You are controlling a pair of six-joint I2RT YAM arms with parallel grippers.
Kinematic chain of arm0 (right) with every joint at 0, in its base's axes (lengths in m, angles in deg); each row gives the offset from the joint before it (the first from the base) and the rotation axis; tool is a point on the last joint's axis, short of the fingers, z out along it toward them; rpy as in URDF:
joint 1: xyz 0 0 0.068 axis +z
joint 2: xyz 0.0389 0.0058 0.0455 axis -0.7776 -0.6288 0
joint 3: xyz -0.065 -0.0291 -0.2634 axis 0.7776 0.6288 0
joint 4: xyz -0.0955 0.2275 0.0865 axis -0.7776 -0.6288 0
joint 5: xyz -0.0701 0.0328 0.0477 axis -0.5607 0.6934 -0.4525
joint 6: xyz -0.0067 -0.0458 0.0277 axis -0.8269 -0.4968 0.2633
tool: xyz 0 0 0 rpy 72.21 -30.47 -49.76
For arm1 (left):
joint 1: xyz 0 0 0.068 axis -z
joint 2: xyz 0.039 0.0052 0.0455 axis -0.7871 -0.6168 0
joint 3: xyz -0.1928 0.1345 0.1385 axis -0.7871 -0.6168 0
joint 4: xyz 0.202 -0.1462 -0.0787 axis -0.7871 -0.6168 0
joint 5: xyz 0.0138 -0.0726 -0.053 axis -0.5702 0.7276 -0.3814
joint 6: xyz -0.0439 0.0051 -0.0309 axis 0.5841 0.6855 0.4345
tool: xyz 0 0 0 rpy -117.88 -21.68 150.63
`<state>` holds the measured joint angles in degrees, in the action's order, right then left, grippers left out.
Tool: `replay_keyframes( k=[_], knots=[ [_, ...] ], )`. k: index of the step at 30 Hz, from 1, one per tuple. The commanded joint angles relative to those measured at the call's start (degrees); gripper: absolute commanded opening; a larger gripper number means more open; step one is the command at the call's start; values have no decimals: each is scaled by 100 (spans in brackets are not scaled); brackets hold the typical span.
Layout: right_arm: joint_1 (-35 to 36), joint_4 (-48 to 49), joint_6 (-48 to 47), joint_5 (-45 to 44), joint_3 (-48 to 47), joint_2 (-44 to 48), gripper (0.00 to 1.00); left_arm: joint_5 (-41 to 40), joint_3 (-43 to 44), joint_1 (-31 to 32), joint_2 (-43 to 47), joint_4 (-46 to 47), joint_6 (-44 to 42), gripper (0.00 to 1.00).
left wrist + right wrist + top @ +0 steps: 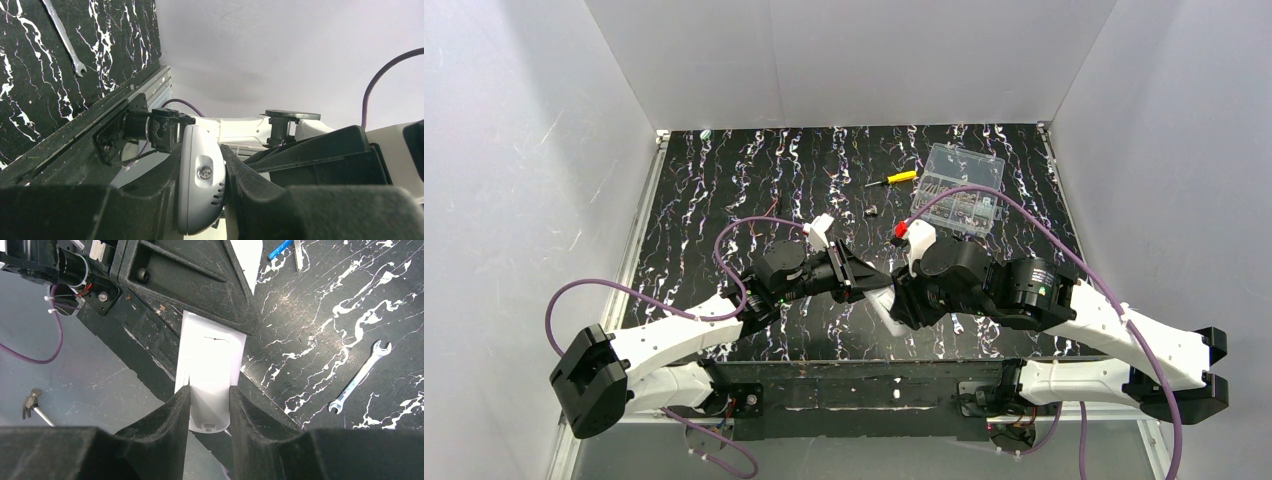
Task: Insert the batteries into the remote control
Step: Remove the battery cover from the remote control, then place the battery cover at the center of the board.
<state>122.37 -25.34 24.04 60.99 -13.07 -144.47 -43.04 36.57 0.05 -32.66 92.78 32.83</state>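
Note:
The white remote control point(210, 357) hangs in the air over the table's near edge, gripped from both ends. My left gripper point(201, 155) is shut on one end of it, where a small screw and vent slits show on the remote control point(197, 200). My right gripper point(209, 397) is shut on the other end, both fingers pressed to its sides and its back panel facing the camera. From above, the remote control point(882, 297) shows as a white sliver between the left gripper point(856, 272) and the right gripper point(902, 292). One blue battery point(279, 249) lies on the table.
A silver wrench point(357, 377) lies on the black marbled table point(984, 260); the wrench point(65, 37) also shows in the left wrist view. A yellow-handled screwdriver point(892, 179) and a clear compartment box point(957, 190) sit at the back. A small hammer point(31, 402) lies below the table edge.

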Motion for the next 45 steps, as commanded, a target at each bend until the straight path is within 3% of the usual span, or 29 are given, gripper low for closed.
replay_keyframes(
  k=[1,14,27,33,40,45],
  knots=[
    [24,-85,-76,-54,-13,95,38,121,64,15,118,497,16,0],
    [22,-10,-64,114,-241,233,35,86,23,17,110,465,18,0],
    [-50,-99,94,-333,-387,370,34,87,-58,20,123,415,33,0],
    [-811,-146,-69,-39,-212,322,33,17,-247,20,364,224,-29,0],
    [-2024,517,-446,656,530,219,33,-54,-365,15,739,-104,-137,0],
    [-2227,1245,-389,801,1233,-158,32,-38,-281,-1,994,-431,-260,0]
  ],
)
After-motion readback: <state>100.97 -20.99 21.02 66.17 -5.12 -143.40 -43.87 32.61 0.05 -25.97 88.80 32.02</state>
